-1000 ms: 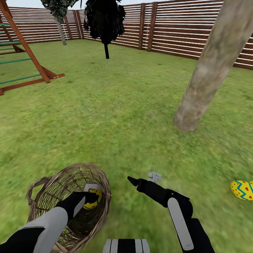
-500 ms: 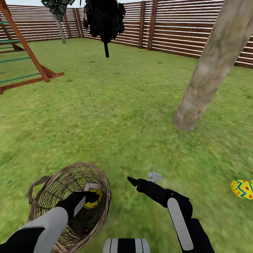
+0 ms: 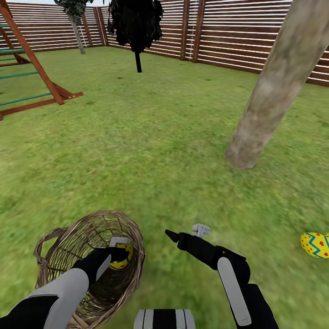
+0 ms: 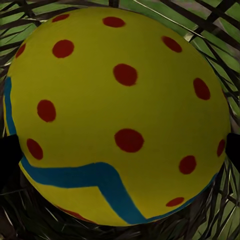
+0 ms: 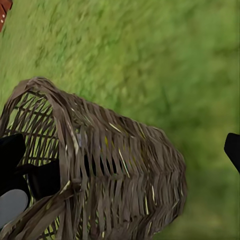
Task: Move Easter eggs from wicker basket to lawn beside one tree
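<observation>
The left gripper (image 3: 119,257) is clamped on an egg (image 3: 121,257) inside the basket (image 3: 59,246) at near left; the tree (image 3: 269,98) stands far right. The right gripper (image 3: 185,232) hangs open, empty.

wicker basket (image 5: 125,170) | on lawn (image 5: 165,60) | left arm (image 5: 20,170) inside

Bright, even, shadowless daylight; soft blur in wrist views.

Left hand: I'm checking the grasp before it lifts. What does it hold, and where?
The left hand, inside the basket, holds an egg across its two opposite sides.
</observation>
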